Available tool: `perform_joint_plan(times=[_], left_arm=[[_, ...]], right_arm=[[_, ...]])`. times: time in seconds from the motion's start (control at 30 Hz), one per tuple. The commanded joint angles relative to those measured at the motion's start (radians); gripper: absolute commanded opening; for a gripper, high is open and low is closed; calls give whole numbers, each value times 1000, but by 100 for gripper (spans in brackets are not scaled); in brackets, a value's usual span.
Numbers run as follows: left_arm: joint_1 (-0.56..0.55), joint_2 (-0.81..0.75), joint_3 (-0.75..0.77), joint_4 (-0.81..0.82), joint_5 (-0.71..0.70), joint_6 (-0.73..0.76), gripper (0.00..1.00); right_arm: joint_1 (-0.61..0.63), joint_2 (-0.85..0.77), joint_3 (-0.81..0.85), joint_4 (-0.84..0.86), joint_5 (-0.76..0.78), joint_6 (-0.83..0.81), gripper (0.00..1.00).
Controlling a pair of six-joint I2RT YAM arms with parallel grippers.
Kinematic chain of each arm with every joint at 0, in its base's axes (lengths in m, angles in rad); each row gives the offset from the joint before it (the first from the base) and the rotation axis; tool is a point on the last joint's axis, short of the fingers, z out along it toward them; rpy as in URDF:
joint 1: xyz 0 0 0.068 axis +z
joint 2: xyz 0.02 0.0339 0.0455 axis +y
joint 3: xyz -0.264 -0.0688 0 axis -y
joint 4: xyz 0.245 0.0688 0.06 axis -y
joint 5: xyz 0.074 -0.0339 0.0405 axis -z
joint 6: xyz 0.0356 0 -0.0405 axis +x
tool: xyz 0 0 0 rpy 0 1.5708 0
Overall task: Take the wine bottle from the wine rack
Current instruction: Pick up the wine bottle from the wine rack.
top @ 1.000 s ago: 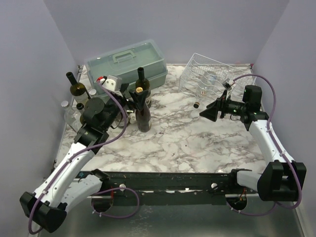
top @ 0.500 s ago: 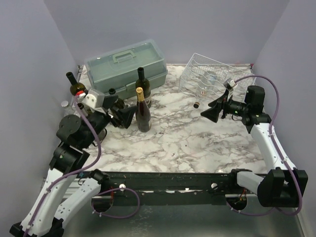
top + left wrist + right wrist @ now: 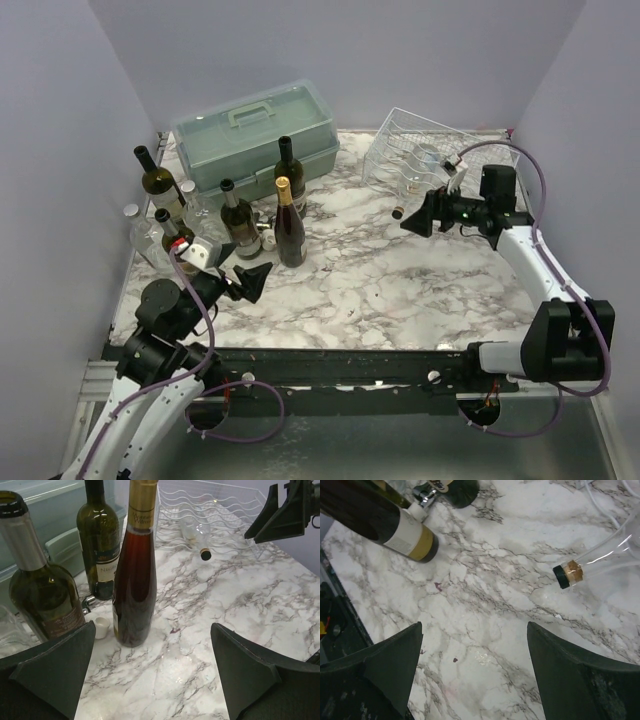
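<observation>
Left tool gaped wide, empty, near standing bottles. Wine bottle lay in wine rack, neck jutting over surface; not removed. Right tool open, empty, near neck. Grasp and withdrawal left to do.

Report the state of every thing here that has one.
wine rack, holding one clear bottle.
clear wine bottle, lying down, stoppered, neck poking out of the rack.
toolbox, lid shut.
amber bottle, upright, foil-capped.
left tool, open, empty.
right tool, open, empty.
</observation>
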Motion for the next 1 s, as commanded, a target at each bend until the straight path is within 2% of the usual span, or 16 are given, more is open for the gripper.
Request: perform_joint_plan(times=[0.0,0.07,0.17,0.33,0.67,0.97], left_arm=[[5,-73,-53,12,-51,57,99],[5,-96,-75,23,-63,65,99],[5,-108,-84,27,-79,72,99],[5,-97,-85,25,-96,89,99],[6,-87,-85,15,-141,102,99],[9,-78,-84,8,-151,114,99]], right_arm=[[74,27,46,10,233,34,88],[104,24,29,67,306,59,88],[157,30,6,148,446,184,89],[259,81,-5,220,884,419,91],[262,215,-36,392,993,665,89],[262,415,18,476,1028,723,85]])
